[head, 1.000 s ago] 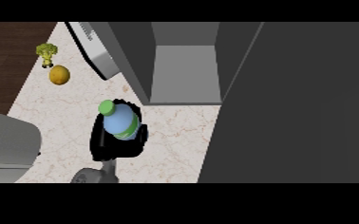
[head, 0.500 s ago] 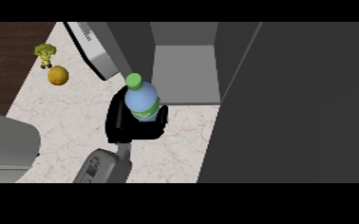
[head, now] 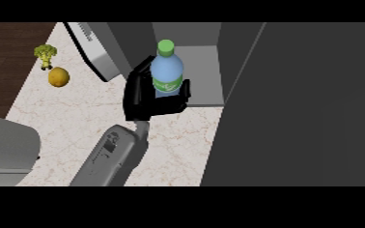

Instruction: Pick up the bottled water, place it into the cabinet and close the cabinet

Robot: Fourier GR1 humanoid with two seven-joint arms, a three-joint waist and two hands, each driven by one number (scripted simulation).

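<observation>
Grey forearm (head: 107, 159) in from 6 o'clock over pale marbled bench (head: 64, 111). Left hand (head: 153, 101) clamped round the bottled water (head: 166, 75), held off the bench, green cap toward 12, at the mouth of the open cabinet (head: 203, 72). Cabinet door (head: 96, 53) swung out at 3 o'clock of the bottle. Farther toward 9: yellow fruit (head: 58, 77), broccoli (head: 45, 53) just behind it, near the bench edge.

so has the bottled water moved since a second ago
Yes. The bottled water, held in the robot hand, has gone up and right in the view, away from the yellow fruit and to the mouth of the open cabinet.
</observation>
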